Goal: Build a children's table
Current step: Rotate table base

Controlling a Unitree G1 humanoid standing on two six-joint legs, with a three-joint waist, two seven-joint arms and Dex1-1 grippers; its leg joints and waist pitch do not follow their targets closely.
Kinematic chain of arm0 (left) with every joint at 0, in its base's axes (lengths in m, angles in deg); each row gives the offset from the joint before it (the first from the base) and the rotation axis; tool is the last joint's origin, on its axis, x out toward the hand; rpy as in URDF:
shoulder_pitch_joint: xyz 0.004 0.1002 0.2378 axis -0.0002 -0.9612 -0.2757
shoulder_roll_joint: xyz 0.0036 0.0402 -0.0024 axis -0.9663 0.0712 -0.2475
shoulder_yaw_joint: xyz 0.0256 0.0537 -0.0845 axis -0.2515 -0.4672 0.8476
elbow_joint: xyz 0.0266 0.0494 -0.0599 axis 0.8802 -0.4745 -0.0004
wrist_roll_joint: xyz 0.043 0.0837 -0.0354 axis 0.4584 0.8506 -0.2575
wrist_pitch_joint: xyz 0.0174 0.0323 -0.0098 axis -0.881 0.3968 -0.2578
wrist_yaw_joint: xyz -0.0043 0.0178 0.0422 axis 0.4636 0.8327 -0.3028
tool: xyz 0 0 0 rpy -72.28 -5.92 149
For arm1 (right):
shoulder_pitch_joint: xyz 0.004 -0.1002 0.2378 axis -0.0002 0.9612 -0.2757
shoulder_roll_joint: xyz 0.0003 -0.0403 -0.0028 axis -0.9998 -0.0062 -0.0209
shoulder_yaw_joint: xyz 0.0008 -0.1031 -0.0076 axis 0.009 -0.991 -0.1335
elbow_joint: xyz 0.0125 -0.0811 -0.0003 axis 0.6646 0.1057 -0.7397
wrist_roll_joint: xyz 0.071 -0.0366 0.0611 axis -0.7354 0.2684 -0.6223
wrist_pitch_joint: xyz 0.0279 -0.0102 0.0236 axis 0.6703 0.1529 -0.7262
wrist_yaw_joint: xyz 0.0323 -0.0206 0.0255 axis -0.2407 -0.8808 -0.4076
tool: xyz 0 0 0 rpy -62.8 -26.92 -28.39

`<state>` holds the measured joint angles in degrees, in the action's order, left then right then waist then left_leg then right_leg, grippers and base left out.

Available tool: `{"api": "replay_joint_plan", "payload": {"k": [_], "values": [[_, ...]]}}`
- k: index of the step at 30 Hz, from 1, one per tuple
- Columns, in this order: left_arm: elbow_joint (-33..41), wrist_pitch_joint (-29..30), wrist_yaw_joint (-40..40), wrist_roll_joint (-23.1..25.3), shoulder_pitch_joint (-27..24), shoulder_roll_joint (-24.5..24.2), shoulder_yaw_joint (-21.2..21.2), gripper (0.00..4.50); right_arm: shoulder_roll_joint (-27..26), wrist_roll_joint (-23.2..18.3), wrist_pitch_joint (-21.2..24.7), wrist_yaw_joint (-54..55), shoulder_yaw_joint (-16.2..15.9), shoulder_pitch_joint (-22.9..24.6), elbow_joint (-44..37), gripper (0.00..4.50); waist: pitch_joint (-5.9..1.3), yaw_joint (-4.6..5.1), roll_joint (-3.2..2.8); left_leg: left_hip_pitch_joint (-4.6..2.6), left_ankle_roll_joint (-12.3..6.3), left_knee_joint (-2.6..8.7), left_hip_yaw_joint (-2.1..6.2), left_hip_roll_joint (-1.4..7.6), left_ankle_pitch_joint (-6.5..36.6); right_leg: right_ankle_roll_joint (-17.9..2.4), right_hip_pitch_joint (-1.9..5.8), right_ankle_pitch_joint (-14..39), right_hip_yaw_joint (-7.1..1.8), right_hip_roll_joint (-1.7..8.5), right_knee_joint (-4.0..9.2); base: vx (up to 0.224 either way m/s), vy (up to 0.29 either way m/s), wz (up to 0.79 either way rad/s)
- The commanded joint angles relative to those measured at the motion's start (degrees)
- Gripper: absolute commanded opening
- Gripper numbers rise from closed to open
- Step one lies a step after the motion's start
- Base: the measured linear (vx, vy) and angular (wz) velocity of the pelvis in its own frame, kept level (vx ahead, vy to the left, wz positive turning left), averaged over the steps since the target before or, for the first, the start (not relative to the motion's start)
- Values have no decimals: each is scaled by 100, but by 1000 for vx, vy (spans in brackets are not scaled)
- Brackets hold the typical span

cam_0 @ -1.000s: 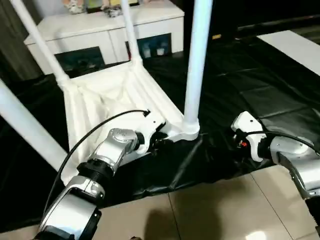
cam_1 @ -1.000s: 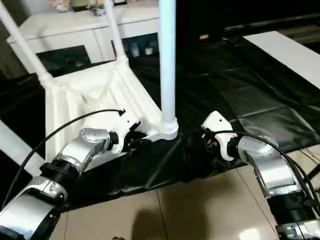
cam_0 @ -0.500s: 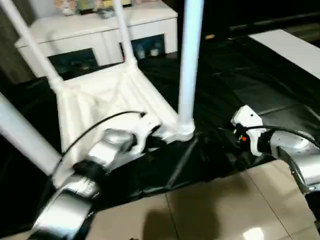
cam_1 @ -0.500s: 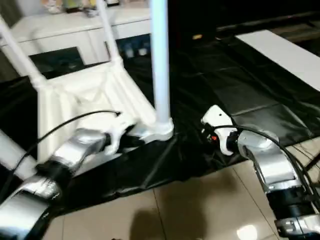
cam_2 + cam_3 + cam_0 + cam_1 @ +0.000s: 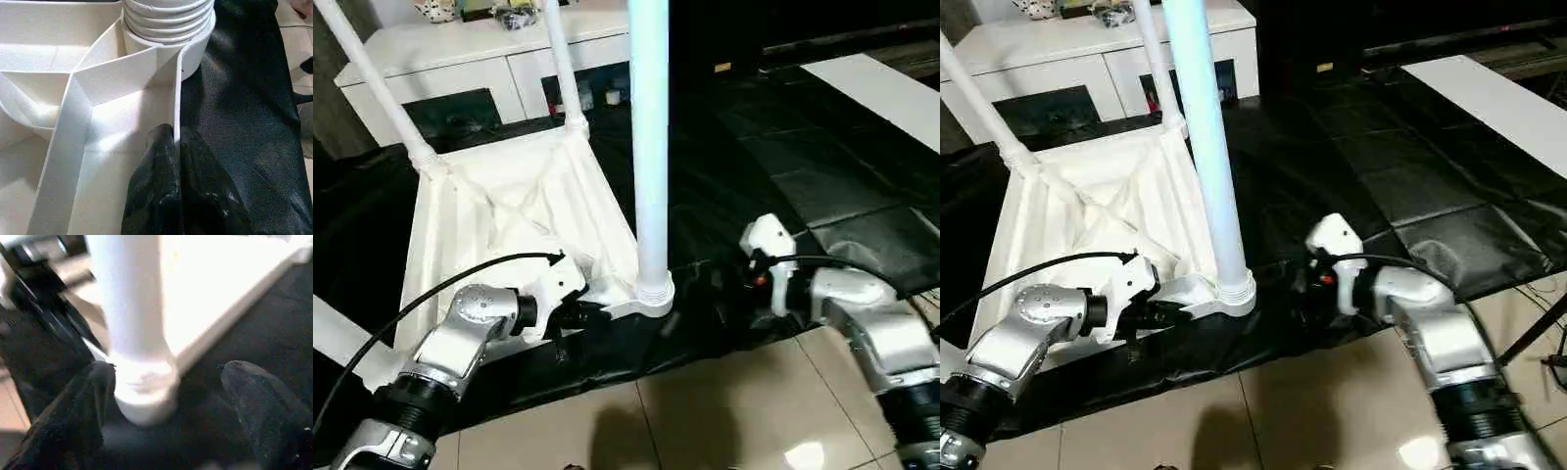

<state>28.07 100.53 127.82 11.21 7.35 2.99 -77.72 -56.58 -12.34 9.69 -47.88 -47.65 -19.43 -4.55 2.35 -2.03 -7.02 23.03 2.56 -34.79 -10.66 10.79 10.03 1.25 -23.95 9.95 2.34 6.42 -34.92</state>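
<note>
On the black, creased sheet that covers the table (image 5: 822, 166) lies the white plastic tabletop (image 5: 499, 230), upside down, its underside a shallow tray of straight ribs running out to rounded corner sockets, with a thin raised rim around it. A long, smooth, tapered leg (image 5: 649, 147) stands upright in the near corner socket (image 5: 651, 294), which is ringed with stepped bands where the tube enters; two more legs (image 5: 377, 83) rise, tilted, from the far corners, and a fourth crosses the lower left edge of the head view. The left end effector (image 5: 1167, 315), at the end of a silver forearm with a black cable arching over it, has its two black fingers (image 5: 164, 181) pressed together on the thin rim of the tabletop just beside the near socket, one finger inside the rim and one outside. The right end effector (image 5: 166, 401) stands wide apart, holding nothing; its rounded, matt black fingers (image 5: 257, 401) are still short of the socket's base, to the right of it, close to it but not gripping, above the dark sheet. Behind the tabletop stands a white cabinet (image 5: 499, 59) with dark glass doors and small objects on its top. The near edge of the sheet ends over a glossy tiled floor (image 5: 705, 411), and a white panel (image 5: 881, 93) lies on the sheet at far right.
</note>
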Motion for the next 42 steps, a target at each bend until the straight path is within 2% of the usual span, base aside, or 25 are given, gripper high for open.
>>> {"api": "replay_joint_plan", "payload": {"k": [1,3,4,7,8,9,11,12,13,14,16,17,19,24,31,32,33,36,37,39,40,41,42], "values": [[258,8,-16,-213,76,69,152,0,-78,-110,8,-47,-15,-178,-25,422,-395,-42,152,-119,-377,439,60,142,1356,-1292,257,1196,-84,110,395,0,0,0],[282,27,-11,-224,67,63,142,0,-78,-48,-34,-46,-64,-184,-9,422,-407,-63,155,-118,-390,427,58,140,1237,-1327,270,1051,-84,114,375,0,0,0],[282,33,-10,-217,67,67,124,0,-93,135,-158,29,-154,-227,114,444,-406,-69,149,-114,-405,418,52,135,1179,-1346,266,995,-83,114,369,0,0,0],[266,32,-8,-204,76,81,111,0,-140,295,-291,108,-243,-309,313,444,-400,-64,156,-109,-382,414,48,123,1203,-1347,273,1078,-80,118,378,0,0,0],[243,15,-8,-227,83,126,130,0,-204,483,-472,129,-399,-425,582,444,-403,-66,177,-103,-383,409,48,124,1193,-1363,276,1083,-81,128,377,0,0,0],[241,13,-19,-229,82,135,137,0,-212,497,-490,127,-413,-435,604,444,-405,-67,168,-104,-380,408,47,120,1191,-1370,273,1093,-76,122,373,0,0,0],[167,-102,-267,-213,103,261,257,0,-293,588,-606,126,-520,-515,779,444,-398,-69,184,-105,-386,406,42,121,1234,-1360,277,1177,-80,126,385,0,0,0],[143,-44,-347,-252,123,311,323,28,-310,593,-614,124,-534,-537,803,449,-399,-75,197,-102,-391,404,44,128,1226,-1349,278,1183,-82,126,384,0,0,0],[146,10,-359,-285,135,326,357,28,-327,587,-606,115,-542,-560,823,449,-400,-85,195,-106,-416,403,44,131,1183,-1338,279,1141,-87,119,379,0,0,0],[154,45,-364,-297,138,325,373,57,-334,588,-609,107,-549,-575,834,450,-408,-96,189,-110,-423,395,43,131,1144,-1344,278,1098,-88,121,370,0,0,0],[170,55,-403,-287,120,310,398,64,-352,610,-652,97,-555,-609,886,450,-415,-121,171,-108,-440,394,46,134,1059,-1399,275,926,-79,110,353,0,0,0],[173,13,-443,-281,100,310,424,84,-359,618,-686,97,-558,-627,927,450,-408,-119,188,-114,-430,399,43,132,1123,-1390,273,920,-77,101,362,0,0,0],[166,-23,-525,-278,72,317,476,95,-366,626,-723,97,-558,-641,965,450,-399,-111,201,-116,-377,413,46,131,1301,-1378,277,1059,-74,106,370,0,0,0],[151,-27,-446,-115,-44,108,385,95,-381,678,-871,90,-528,-700,1133,450,-389,-115,200,-136,-251,439,57,138,1523,-1260,259,1342,-84,104,392,0,0,0],[20,-25,-473,54,-18,82,178,95,-373,702,-943,93,-506,-773,1248,450,-409,-139,191,-129,-292,420,52,134,1359,-1349,276,985,-86,106,358,0,0,0],[-11,15,-490,46,7,120,167,124,-373,705,-954,93,-505,-773,1257,450,-409,-142,191,-132,-299,419,50,134,1350,-1356,273,979,-85,106,360,0,0,0],[-49,44,-502,29,36,159,166,129,-379,712,-969,96,-506,-778,1270,450,-412,-145,171,-134,-302,414,50,133,1333,-1367,274,952,-84,105,352,0,0,0],[-81,114,-476,-18,101,238,152,135,-391,716,-984,102,-496,-784,1290,450,-408,-158,188,-142,-292,418,47,134,1388,-1371,269,1010,-84,102,364,0,0,0],[-99,120,-490,-36,158,314,172,149,-397,724,-1002,104,-491,-789,1316,450,-406,-157,166,-140,-283,421,50,135,1398,-1374,270,999,-84,101,368,0,0,0],[-59,183,-457,-116,197,353,189,164,-401,725,-1004,109,-486,-791,1320,450,-410,-162,173,-138,-280,420,51,135,1393,-1396,277,940,-83,103,361,0,0,0],[-36,225,-436,-155,205,358,199,171,-402,724,-1001,111,-486,-791,1316,450,-411,-157,136,-143,-267,420,50,132,1414,-1405,274,905,-79,97,364,0,0,0],[-24,249,-425,-178,209,361,207,180,-403,724,-999,112,-486,-790,1314,450,-418,-157,151,-141,-272,413,52,129,1383,-1415,283,844,-78,97,353,0,0,0],[-1,269,-392,-196,214,357,203,193,-401,724,-999,116,-485,-786,1310,450,-418,-167,123,-134,-284,413,59,127,1360,-1425,289,796,-75,104,347,0,0,0]]}}
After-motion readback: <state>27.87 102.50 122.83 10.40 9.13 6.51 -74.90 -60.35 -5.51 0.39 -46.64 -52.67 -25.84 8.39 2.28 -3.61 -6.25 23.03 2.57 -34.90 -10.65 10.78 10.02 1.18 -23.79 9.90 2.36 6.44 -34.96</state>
